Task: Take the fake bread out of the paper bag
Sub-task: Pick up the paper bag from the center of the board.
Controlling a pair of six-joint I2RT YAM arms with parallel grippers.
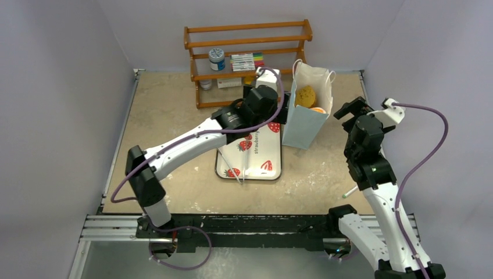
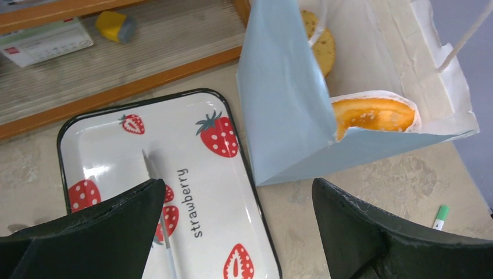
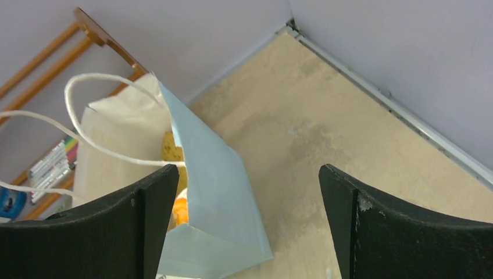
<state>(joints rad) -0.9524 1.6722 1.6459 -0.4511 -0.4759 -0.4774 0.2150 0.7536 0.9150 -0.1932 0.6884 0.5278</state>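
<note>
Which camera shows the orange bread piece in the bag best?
Left wrist: the orange bread piece shows large and clear inside the bag. The top view shows a small speck; the right wrist only a sliver.

Paper bag right of tray, fake bread inside bag, rack behind both

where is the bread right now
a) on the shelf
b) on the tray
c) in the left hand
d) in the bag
d: a bun and an orange piece show inside the open bag, while the tray holds no bread.
</note>
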